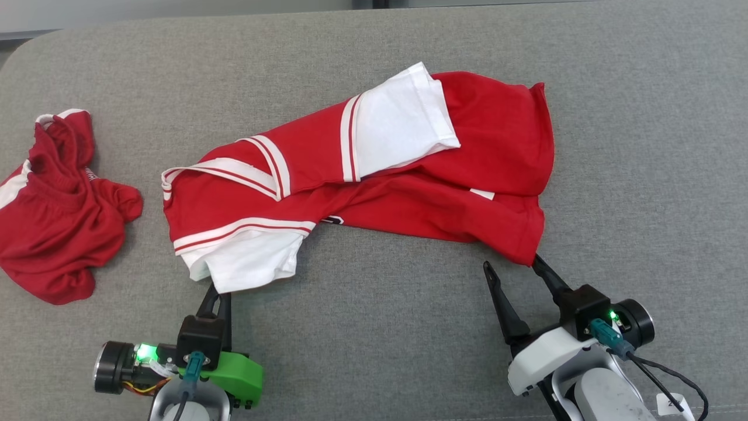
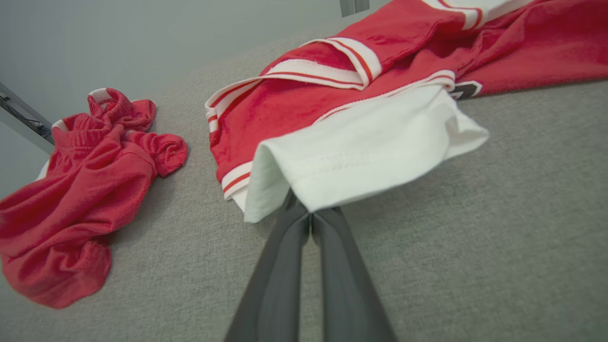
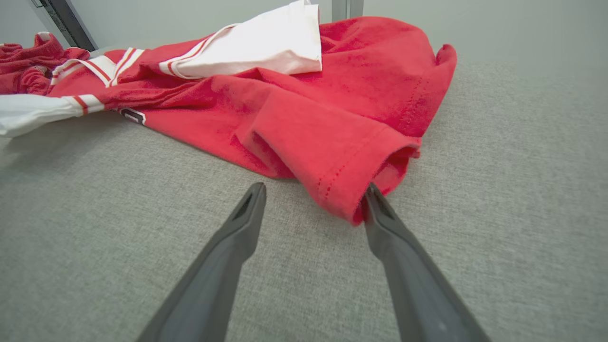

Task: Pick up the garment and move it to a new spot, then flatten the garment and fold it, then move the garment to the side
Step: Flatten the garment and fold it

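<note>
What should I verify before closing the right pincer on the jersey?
1. Left pincer shut on white sleeve: ok.
2. Right pincer open: ok.
3. Red hem corner centred in its gap: not ok, it sits at one side.
4. Jersey lying flat: not ok, twisted and folded over itself.
5. Crumpled red garment apart from the jersey: ok.

Robot test lab, likely: grey fabric-covered table, bare pale wall, metal post
</note>
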Robot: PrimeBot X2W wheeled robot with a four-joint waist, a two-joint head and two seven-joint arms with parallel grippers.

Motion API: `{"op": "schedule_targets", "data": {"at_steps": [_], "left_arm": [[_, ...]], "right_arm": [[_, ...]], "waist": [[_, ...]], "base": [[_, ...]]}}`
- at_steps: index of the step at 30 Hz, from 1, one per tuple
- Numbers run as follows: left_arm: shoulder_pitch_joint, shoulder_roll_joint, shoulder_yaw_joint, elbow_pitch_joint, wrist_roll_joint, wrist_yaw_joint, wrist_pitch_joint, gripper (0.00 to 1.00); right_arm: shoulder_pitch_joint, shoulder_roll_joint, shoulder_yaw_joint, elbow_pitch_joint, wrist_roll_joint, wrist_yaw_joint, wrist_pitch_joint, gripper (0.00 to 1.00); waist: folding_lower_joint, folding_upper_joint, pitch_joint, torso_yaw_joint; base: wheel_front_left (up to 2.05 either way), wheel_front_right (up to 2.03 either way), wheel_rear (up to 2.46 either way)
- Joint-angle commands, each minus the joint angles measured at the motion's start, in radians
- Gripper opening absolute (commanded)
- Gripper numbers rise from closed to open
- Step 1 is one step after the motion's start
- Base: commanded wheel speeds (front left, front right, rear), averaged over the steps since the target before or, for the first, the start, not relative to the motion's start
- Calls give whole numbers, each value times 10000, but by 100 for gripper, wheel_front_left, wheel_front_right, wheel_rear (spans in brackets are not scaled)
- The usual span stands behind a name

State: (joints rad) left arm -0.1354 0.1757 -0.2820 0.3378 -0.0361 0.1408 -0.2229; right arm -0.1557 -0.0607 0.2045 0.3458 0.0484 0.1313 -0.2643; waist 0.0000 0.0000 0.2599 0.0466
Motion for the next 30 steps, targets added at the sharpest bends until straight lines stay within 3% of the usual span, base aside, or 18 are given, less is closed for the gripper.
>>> {"op": "schedule_targets", "data": {"at_steps": [1,2,6,11,16,22,27,30], "left_arm": [[-168,103,52,-24,-9,52,-88,0],[-186,119,74,-45,-19,75,-108,0],[-205,193,110,-246,22,188,-235,0],[-208,505,330,-1017,24,311,-341,0],[-281,1011,724,-2377,162,566,-393,0],[-486,1825,1179,-4240,233,422,-123,0],[-534,2273,1424,-5410,57,248,566,0],[-200,2321,1528,-5529,-168,197,902,0]], "right_arm": [[-121,-93,58,85,-107,-10,0,45],[-147,-99,104,123,-108,-10,0,0],[-77,-182,247,-80,242,-10,0,0],[342,-552,4,-1557,1254,-10,0,0],[561,-1151,-495,-3265,2181,-10,-1,0],[268,-1931,-846,-4683,2819,-10,0,0],[916,-2801,-759,-4703,2435,-10,0,0],[1663,-3512,20,-4066,2077,-12,0,0]], "waist": [[0,0,-3,33],[0,0,-6,37],[0,0,-59,46],[0,0,-102,-34],[0,0,-110,-155],[0,0,-226,-230],[0,0,-334,-91],[0,0,-272,-15]], "base": [[0,0,0],[0,0,0],[0,0,0],[0,0,0],[0,0,0],[0,0,0],[0,0,0],[0,0,0]]}}
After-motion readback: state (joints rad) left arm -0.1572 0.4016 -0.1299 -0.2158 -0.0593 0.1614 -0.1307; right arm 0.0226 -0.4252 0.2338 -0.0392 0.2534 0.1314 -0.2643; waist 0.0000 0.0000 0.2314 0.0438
